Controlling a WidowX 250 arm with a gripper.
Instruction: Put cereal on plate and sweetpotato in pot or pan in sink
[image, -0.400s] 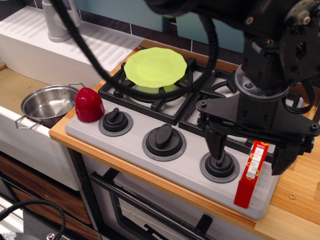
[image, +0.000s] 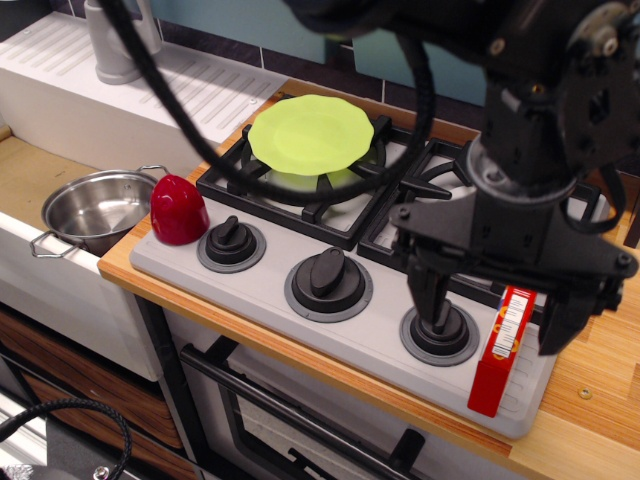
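The cereal (image: 502, 350), a flat red box with a white side label, stands on edge at the front right of the stove panel. My gripper (image: 492, 312) hangs open just above it, one finger left of the box and one right, not touching. The lime-green plate (image: 311, 134) lies on the back left burner. The sweetpotato (image: 178, 209), a glossy dark-red dome, sits at the counter's left end. The steel pot (image: 95, 208) stands in the sink (image: 25, 175), right beside the sweetpotato.
Three black knobs (image: 328, 272) line the grey stove panel. A grey tap (image: 118, 40) and ribbed white drainboard (image: 190, 85) lie behind the sink. Black burner grates (image: 440, 180) sit under my arm. The wooden counter's edge (image: 590, 400) runs right of the cereal.
My gripper has stayed at the same height around the cereal box. Nothing else has moved.
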